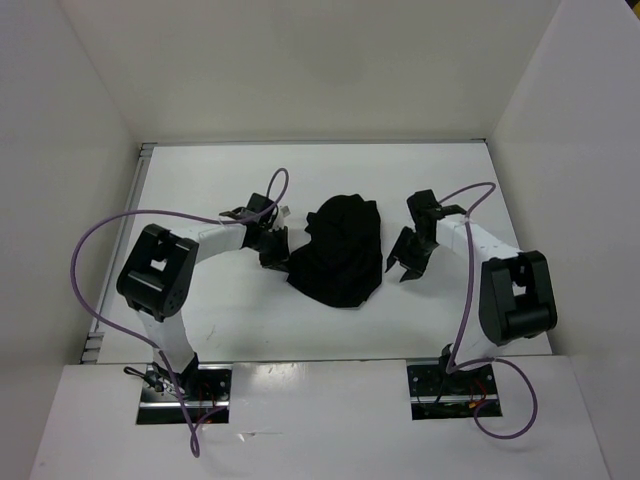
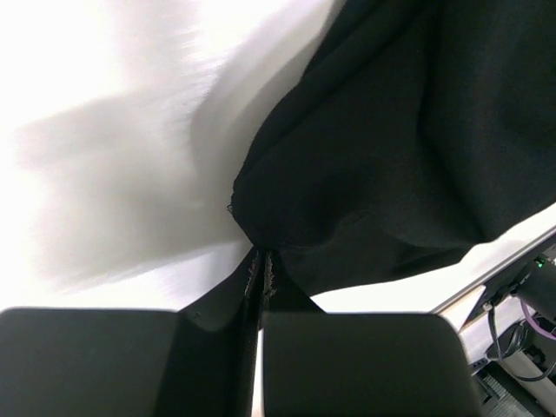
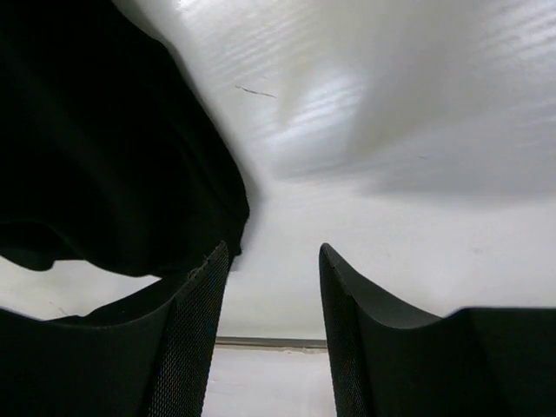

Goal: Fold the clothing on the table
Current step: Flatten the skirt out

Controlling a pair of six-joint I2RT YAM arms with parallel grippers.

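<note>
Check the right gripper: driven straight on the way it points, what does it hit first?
Probably bare table, right beside the clothing. The open right gripper has white tabletop ahead between its fingers; the clothing's edge lies by one finger and might get brushed. Depth is unclear.

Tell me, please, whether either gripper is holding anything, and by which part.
The left gripper is shut on the black garment, pinching a bunched bit of its edge. The right gripper is open beside it, holding nothing.
</note>
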